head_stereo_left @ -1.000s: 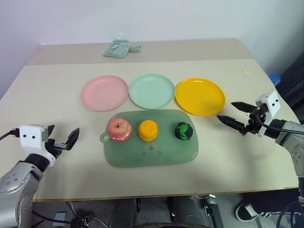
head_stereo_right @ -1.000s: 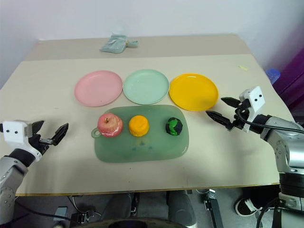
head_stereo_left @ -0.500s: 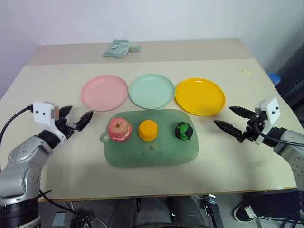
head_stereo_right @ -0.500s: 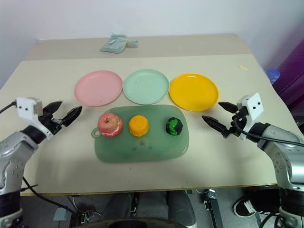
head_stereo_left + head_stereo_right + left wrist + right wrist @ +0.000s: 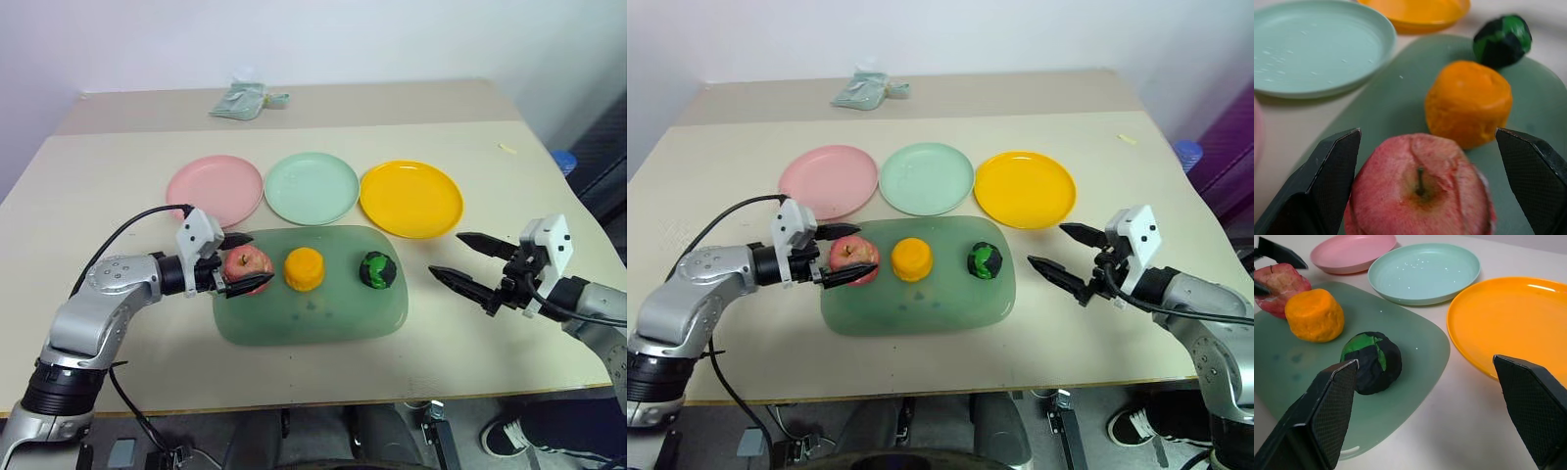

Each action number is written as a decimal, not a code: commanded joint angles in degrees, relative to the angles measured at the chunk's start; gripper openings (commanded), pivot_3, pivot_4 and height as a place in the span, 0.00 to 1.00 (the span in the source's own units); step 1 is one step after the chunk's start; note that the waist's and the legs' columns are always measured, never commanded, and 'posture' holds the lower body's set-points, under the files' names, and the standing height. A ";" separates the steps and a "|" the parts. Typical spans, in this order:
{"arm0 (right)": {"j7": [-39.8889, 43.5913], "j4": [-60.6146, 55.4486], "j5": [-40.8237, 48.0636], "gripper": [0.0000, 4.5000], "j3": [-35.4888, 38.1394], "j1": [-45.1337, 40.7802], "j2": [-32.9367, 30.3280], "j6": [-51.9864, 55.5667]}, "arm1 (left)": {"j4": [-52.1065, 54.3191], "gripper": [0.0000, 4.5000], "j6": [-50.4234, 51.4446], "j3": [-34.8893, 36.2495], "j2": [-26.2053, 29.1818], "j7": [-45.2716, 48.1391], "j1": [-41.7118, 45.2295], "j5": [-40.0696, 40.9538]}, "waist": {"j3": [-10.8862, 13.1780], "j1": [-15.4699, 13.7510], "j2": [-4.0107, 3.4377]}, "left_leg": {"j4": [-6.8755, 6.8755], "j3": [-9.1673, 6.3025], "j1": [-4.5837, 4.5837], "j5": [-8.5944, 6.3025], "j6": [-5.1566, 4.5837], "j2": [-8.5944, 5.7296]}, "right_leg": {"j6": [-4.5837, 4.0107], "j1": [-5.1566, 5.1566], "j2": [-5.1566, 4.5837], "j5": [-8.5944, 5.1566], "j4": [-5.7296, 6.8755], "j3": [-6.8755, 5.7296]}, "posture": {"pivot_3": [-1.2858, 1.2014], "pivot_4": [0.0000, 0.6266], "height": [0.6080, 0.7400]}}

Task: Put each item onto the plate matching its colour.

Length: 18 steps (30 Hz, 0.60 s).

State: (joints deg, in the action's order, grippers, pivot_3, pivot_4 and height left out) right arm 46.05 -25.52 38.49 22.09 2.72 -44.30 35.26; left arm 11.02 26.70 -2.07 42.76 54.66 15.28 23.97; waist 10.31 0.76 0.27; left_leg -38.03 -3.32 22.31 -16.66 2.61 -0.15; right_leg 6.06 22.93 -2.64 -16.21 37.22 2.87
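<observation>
1. The red-pink apple (image 5: 246, 266) is seen on the translucent green board (image 5: 310, 318), at its left end, with the orange fruit (image 5: 305, 268) just beside it and the dark green ball (image 5: 379, 270) at the far end of the row.
2. The left gripper (image 5: 236, 263) is held wide apart, one finger on each side of the apple; whether the pads already touch the skin cannot be told, since the left wrist view is soft at close range.
3. The right gripper (image 5: 1065, 257) is spread wide as well and carries nothing; it is kept off the board's right edge, near the ball but clear of it.
4. The apple is judged light and fairly rigid, with a smooth rounded skin likely to slip, so it is best taken across its widest part, below the stem.
5. The orange fruit looks blunt and matte; the ball is faceted, and a flat pair of faces should be chosen.
6. The pink plate (image 5: 215, 189), the mint plate (image 5: 313, 186) and the yellow-orange plate (image 5: 410, 198) are lined up behind the board, and nothing is held in any of them.
7. None of the three items is yet placed on a plate.
</observation>
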 commanded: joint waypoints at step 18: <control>-1.55 -2.47 -0.44 1.00 -5.51 -5.25 2.72 -3.34 | -31.58 0.64 -5.16 10.50 -8.72 -24.86 20.34 -9.41 | 0.00 -0.50 0.08 | -0.15 -0.12 0.06 0.00 0.00 -0.08 | 0.06 -0.05 -0.06 0.03 0.04 -0.11 | 0.52 0.24 1.00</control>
State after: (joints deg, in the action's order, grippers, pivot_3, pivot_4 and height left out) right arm 44.77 -26.97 38.37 16.69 -1.61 -41.87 33.18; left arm -18.32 21.78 7.72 35.34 33.09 33.14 15.55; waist 10.31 0.27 0.35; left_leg -38.18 -3.44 22.38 -16.65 2.60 -0.25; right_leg 6.12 22.89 -2.71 -16.18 37.24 2.76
